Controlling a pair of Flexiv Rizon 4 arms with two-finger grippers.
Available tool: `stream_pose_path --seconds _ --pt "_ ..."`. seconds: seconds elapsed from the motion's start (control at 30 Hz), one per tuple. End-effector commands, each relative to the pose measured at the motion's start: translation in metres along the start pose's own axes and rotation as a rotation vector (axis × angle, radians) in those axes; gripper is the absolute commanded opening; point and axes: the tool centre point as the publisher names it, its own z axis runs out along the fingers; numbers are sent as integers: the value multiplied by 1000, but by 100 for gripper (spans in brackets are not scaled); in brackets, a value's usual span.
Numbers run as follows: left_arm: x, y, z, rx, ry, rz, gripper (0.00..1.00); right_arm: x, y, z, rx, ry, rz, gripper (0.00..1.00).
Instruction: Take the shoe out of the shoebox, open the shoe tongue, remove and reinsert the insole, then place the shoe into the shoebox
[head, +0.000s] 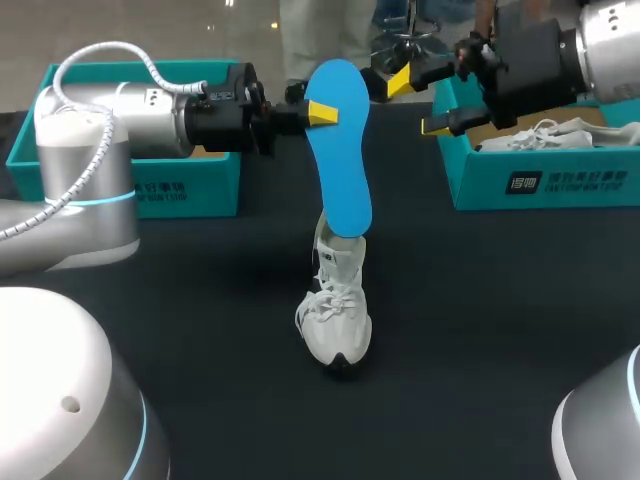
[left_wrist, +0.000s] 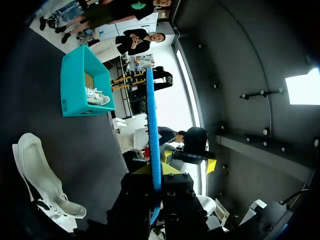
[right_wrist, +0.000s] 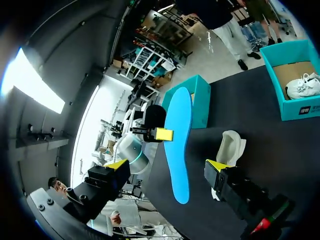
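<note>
A blue insole (head: 340, 150) hangs upright above the table, with my left gripper (head: 322, 113) shut on its upper part. Seen edge-on in the left wrist view, the insole (left_wrist: 152, 125) is pinched in my left gripper (left_wrist: 156, 175). Its lower end sits over the heel opening of a white shoe (head: 335, 310) that stands on the black table; whether they touch I cannot tell. To the insole's right, my right gripper (head: 425, 100) is open and holds nothing. In the right wrist view the insole (right_wrist: 180, 145) and the shoe (right_wrist: 230, 147) lie ahead of my right gripper (right_wrist: 167, 167).
A teal shoebox (head: 540, 180) at the back right holds another white shoe (head: 550, 135). A second teal shoebox (head: 150, 190) stands at the back left, behind my left arm. The black table (head: 500, 330) spreads around the shoe.
</note>
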Motion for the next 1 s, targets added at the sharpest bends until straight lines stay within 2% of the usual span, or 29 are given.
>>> stream_pose_path --seconds 0.03,0.33,0.43,0.73,0.93,1.0 --pt "1 1 0 1 -3 0 0 -7 10 8 26 99 -5 100" --pt "1 1 0 1 -3 0 0 -23 18 20 49 189 4 100" --pt "1 1 0 1 -3 0 0 -26 19 22 29 253 4 100" --pt "1 1 0 1 -3 0 0 -42 13 22 54 262 32 100" --pt "1 1 0 1 -3 0 0 -46 9 24 73 291 44 100" --pt "1 1 0 1 -3 0 0 -47 9 24 44 363 60 100"
